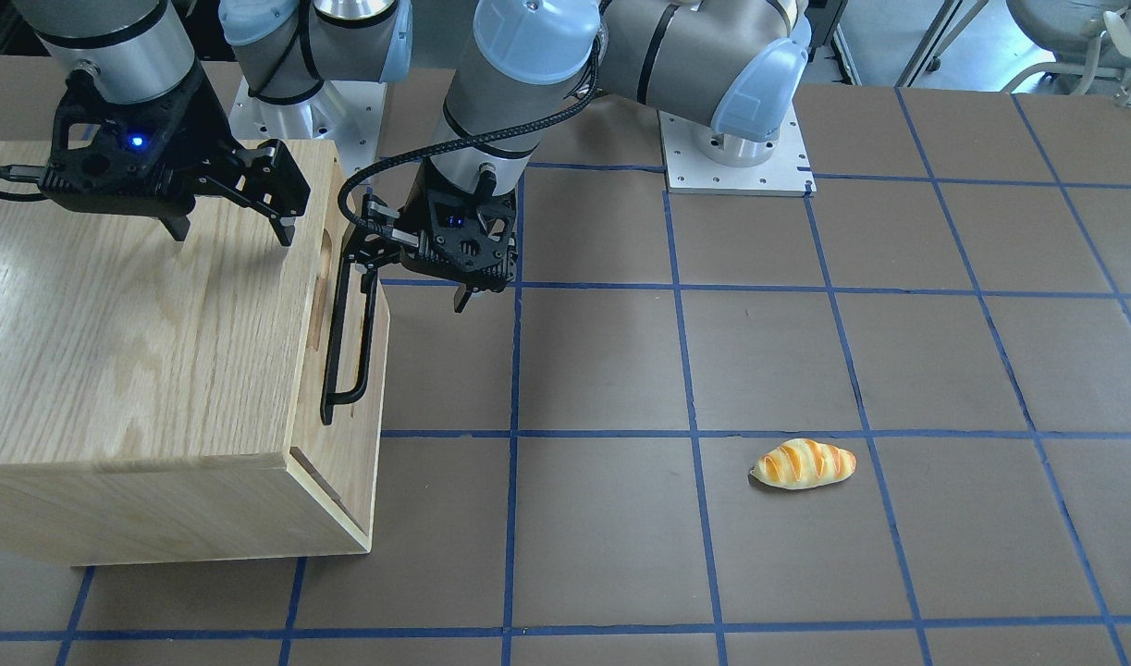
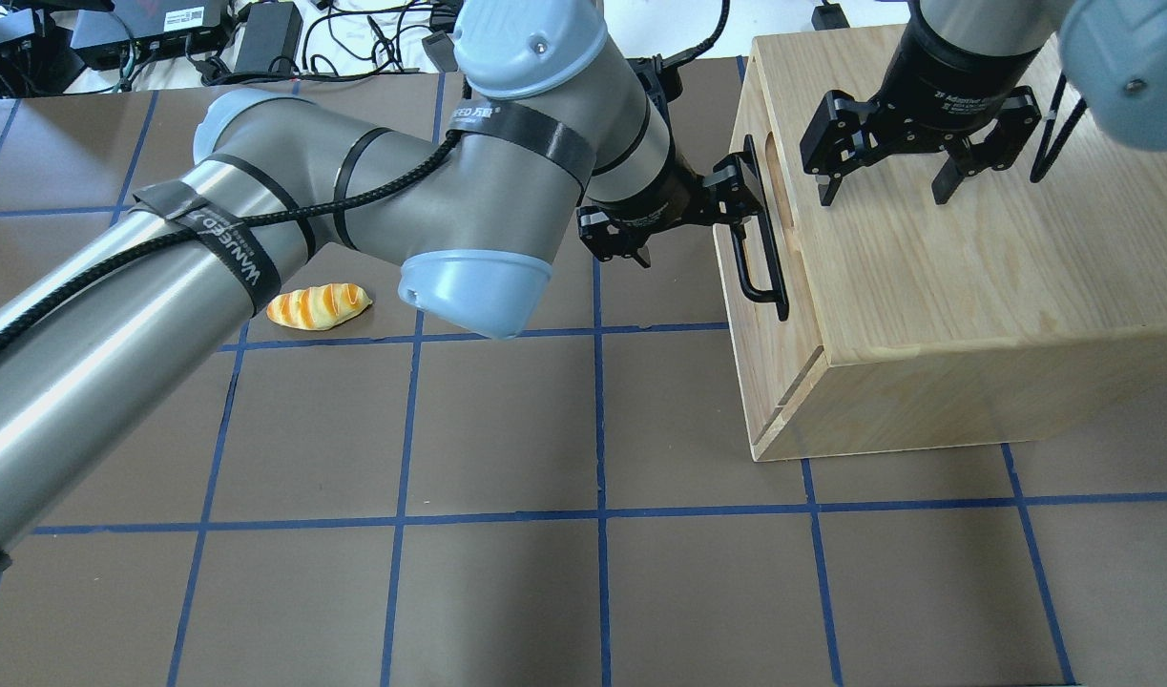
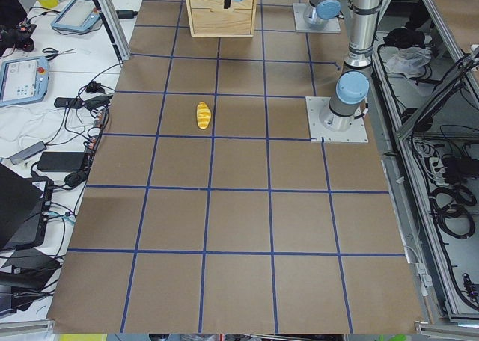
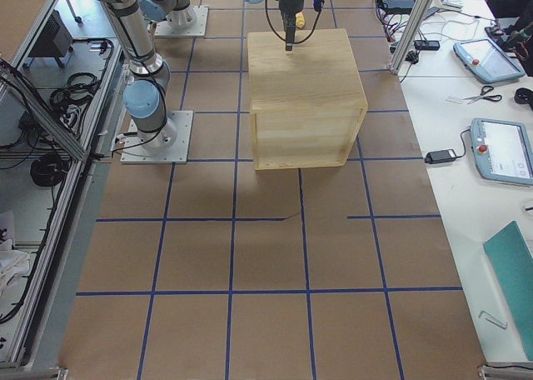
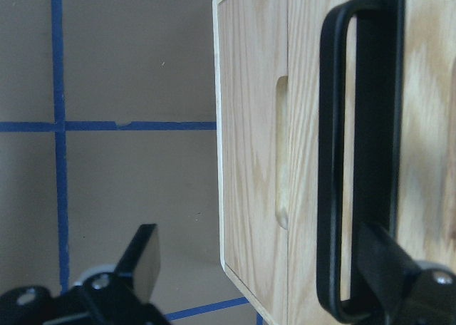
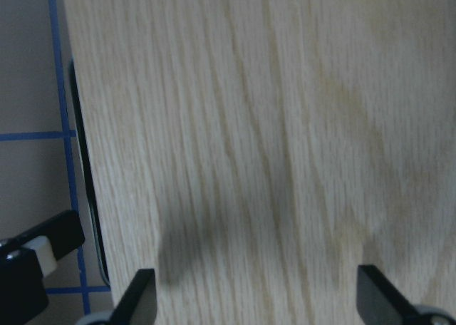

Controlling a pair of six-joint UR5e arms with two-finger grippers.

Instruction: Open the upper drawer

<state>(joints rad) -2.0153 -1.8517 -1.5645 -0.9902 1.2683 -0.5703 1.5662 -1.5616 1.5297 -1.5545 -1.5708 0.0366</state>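
The light oak upper drawer [image 5: 303, 90] looks shut, in the large oak cabinet [image 2: 927, 286] on the robot's right of the bench. Your left hand [image 2: 690, 224] is spread at the drawer's long black bar handle [image 5: 328, 161]. Your right hand [image 2: 885, 191] is spread above the cabinet top. This looks like the grasping step. Next, close on the bar and pull straight outward.

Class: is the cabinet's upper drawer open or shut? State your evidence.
Shut: the upper drawer front lies flush with the cabinet casing, and no drawer interior shows in any view.

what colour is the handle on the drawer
The handle is black; clearest in the left wrist view.
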